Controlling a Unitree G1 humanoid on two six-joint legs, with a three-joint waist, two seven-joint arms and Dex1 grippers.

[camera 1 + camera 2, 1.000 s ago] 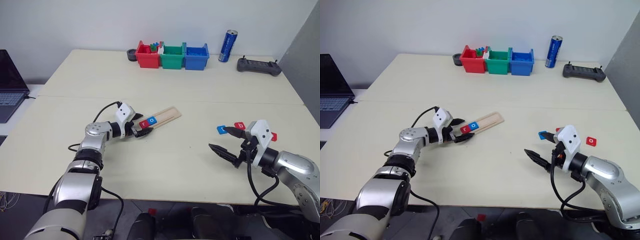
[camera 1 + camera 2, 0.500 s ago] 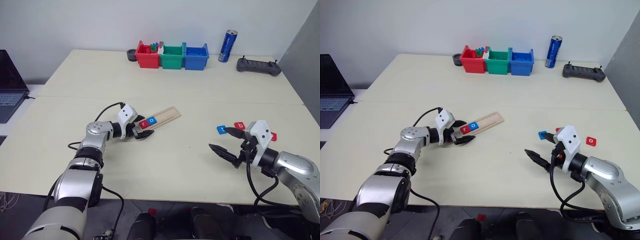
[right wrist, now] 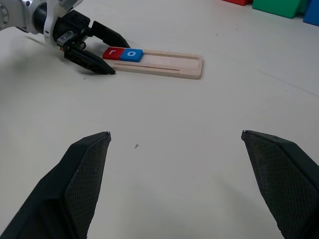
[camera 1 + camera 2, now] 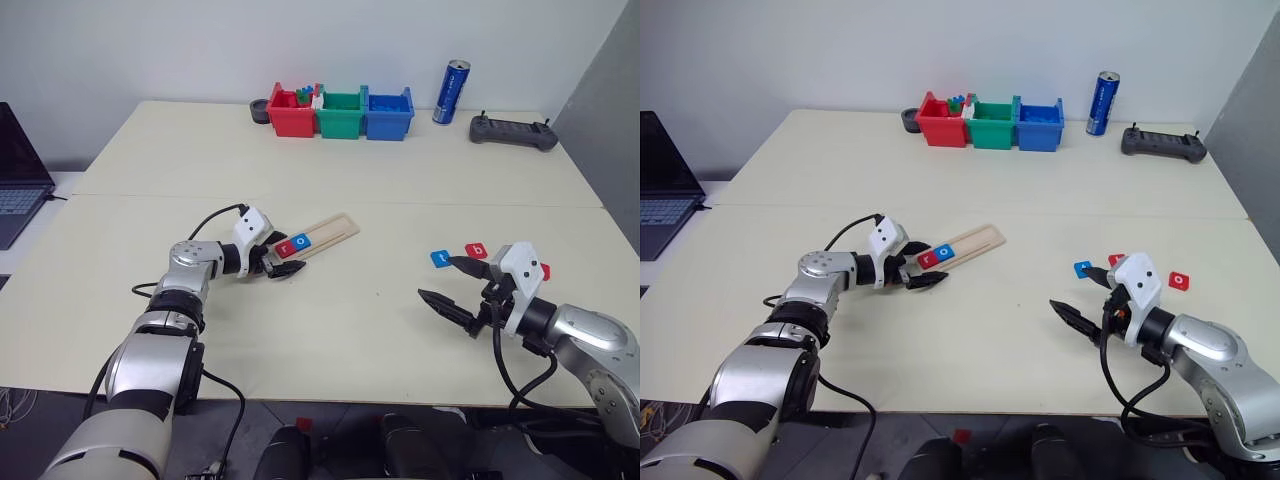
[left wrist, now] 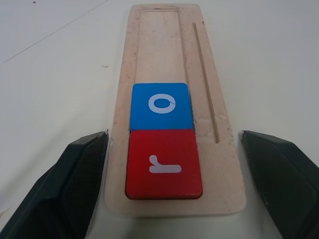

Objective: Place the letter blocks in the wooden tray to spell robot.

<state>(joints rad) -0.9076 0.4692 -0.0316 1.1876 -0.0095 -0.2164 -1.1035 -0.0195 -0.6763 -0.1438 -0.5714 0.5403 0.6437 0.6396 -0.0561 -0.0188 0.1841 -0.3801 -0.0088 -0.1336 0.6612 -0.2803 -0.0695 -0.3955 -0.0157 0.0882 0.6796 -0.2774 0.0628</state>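
letter blocks: a red "r" tile [image 5: 164, 164] and a blue "o" tile [image 5: 161, 105] lie side by side, touching, in the groove at the near end of the wooden tray [image 5: 160, 48], with the rest of the groove bare. the tray lies at an angle on the counter [image 4: 340, 330], left of centre. the left gripper [image 4: 281, 261] sits at the tray's near end with its two fingers spread, one on each side of the wood, released and holding nothing; whether the fingertips touch the tray edges is hard to say. three more tiles lie on the counter's right side: a blue "t" [image 4: 439, 258], a red "b" [image 4: 477, 250], and a red tile [image 4: 1179, 280] whose letter looks like an "o". the right gripper [image 4: 449, 281] hovers just in front of them, fingers wide apart and empty. at the far edge stand red [image 4: 291, 112], green [image 4: 340, 111] and blue bins [image 4: 388, 110], a blue can [image 4: 444, 92] and a dark controller [image 4: 512, 131].
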